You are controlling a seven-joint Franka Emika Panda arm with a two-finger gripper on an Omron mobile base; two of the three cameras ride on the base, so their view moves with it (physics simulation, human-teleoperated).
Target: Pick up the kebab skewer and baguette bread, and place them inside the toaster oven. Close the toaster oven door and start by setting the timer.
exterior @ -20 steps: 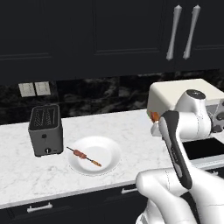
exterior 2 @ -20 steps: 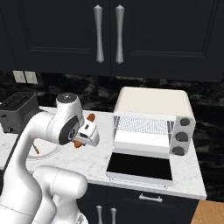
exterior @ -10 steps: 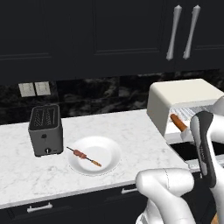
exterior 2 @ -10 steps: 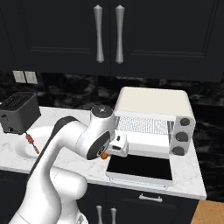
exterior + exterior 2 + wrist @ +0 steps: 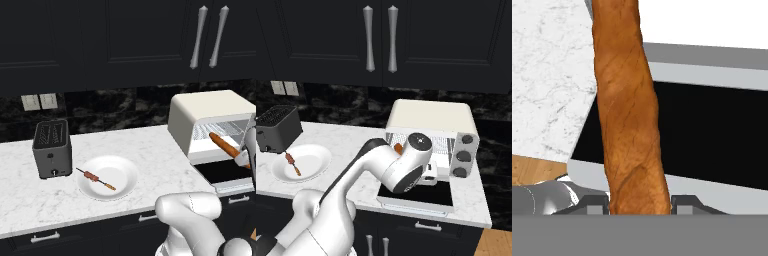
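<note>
With the door (image 5: 417, 192) of the toaster oven (image 5: 210, 122) dropped flat toward the robot, the baguette bread (image 5: 227, 146) sits pinched between the 2 fingertips of the gripper (image 5: 641, 202), 1 tip on each side of the loaf in the hand view.

- Left base view: loaf hangs tilted at the oven mouth, far end up over the wire rack (image 5: 222, 131), near end lower toward the right edge of the picture. Can't tell if it touches the rack.
- Right base view: just a small orange-brown end of the loaf (image 5: 398, 148) shows past the arm's wrist, at the left side of the oven opening; the wrist is in front of the opening and above the open door.
- Hand view: baguette runs from the fingertips up and out of the top of the picture, crossing the dark glass of the door (image 5: 712, 135) and its pale frame; marble counter (image 5: 549, 75) to the left of it.
- Kebab skewer (image 5: 96, 178) lies on the white plate (image 5: 125, 172), well apart from the oven, orange end piece pointing toward the counter's front edge. Also seen in the right base view (image 5: 292, 162) on the plate (image 5: 313, 157).
- Dark 2-slot toaster (image 5: 51, 147) stands just left of the plate.
- 3 knobs (image 5: 463, 155) stacked down the oven's right side.
</note>
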